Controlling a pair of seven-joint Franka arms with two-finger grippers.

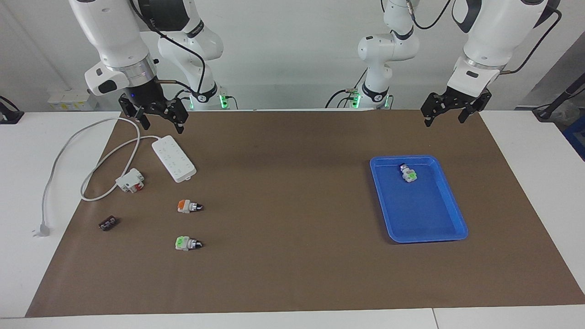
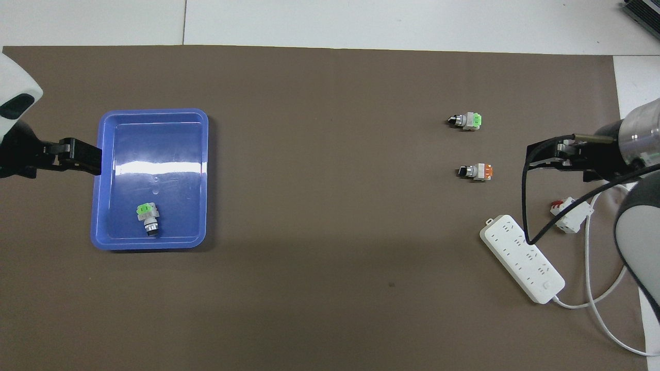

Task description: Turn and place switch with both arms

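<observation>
Switch [image 1: 407,173] number 1 lies in the blue tray [image 1: 452,205]; 2 switches [image 1: 188,206] wait on the mat to the right. Right gripper [image 1: 157,119] and left gripper [image 1: 450,112] hover spread, empty.

A brown paper mat [image 1: 292,256] covers the white surface [image 1: 27,205]. Directly on it lie a blue plastic tray [image 1: 450,214], a long white power strip [image 1: 173,158] (cord trailing off the mat), a white-and-red clip block [image 1: 130,180], an orange-faced selector switch [image 1: 188,206], a green-faced selector switch [image 1: 187,243] and a small dark block [image 1: 109,223].
</observation>
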